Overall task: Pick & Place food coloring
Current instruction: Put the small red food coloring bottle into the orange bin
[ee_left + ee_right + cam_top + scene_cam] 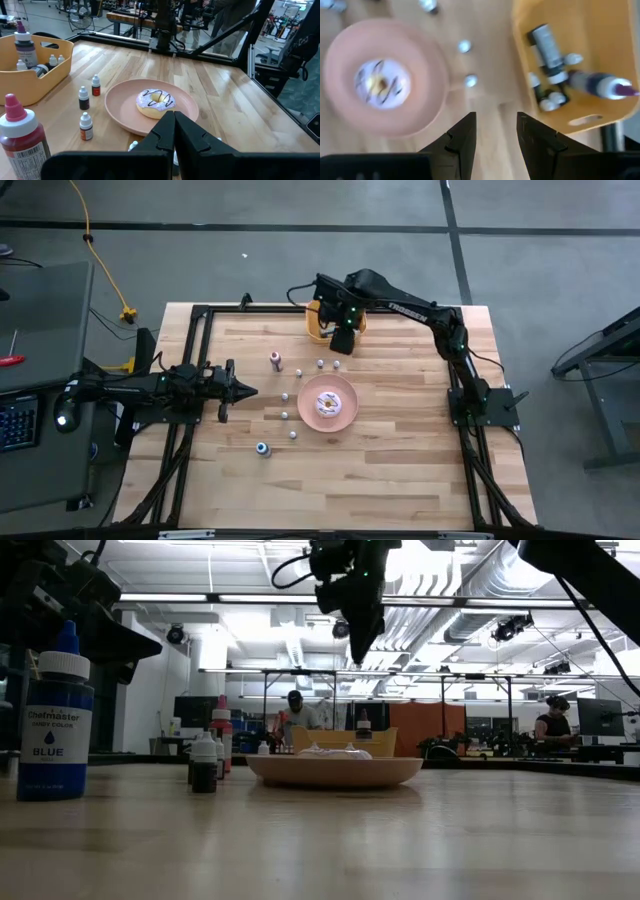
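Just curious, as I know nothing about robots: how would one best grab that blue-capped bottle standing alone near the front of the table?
Probably from straight above, closing the jaws across the body just under the cap. The blue-capped bottle stands upright with a narrow pointed tip, a round body, and bare wood all around it, so nothing blocks a downward approach.

right gripper (338,346) by orange bin (318,326) | bottles (284,396) around plate (346,414)

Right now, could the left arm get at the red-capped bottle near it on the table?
Probably yes: the left gripper sits close to the red-capped bottle, with only bare table between them, though its fingers are shut.
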